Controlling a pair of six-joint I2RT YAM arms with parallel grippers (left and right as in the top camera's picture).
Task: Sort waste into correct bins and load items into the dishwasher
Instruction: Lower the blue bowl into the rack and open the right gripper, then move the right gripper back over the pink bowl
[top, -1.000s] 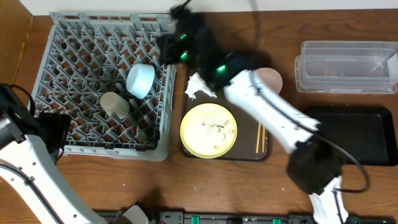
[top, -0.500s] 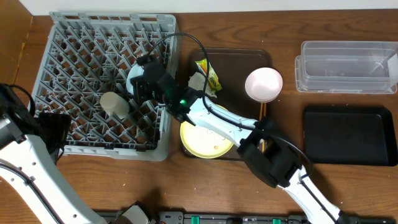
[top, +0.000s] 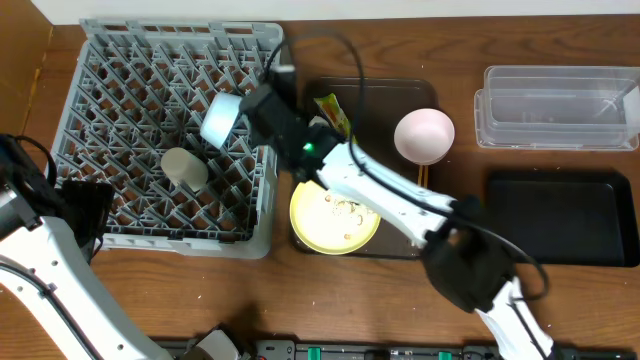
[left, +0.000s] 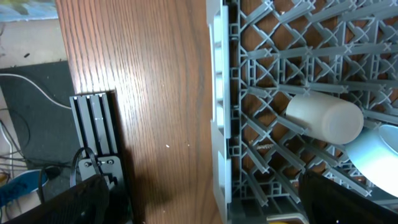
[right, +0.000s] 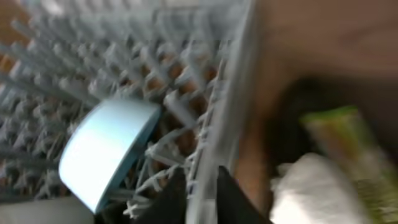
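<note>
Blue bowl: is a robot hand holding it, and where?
No. The light blue bowl rests in the grey rack, clear of the right gripper; that view is blurred. The left gripper is open and empty.

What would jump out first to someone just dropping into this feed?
The white right arm stretches across the table, its right gripper at the right wall of the grey dish rack, beside the tilted light blue bowl. Next comes the yellow plate dotted with pale scraps, on the dark brown tray at centre, with a pinkish bowl behind it.
</note>
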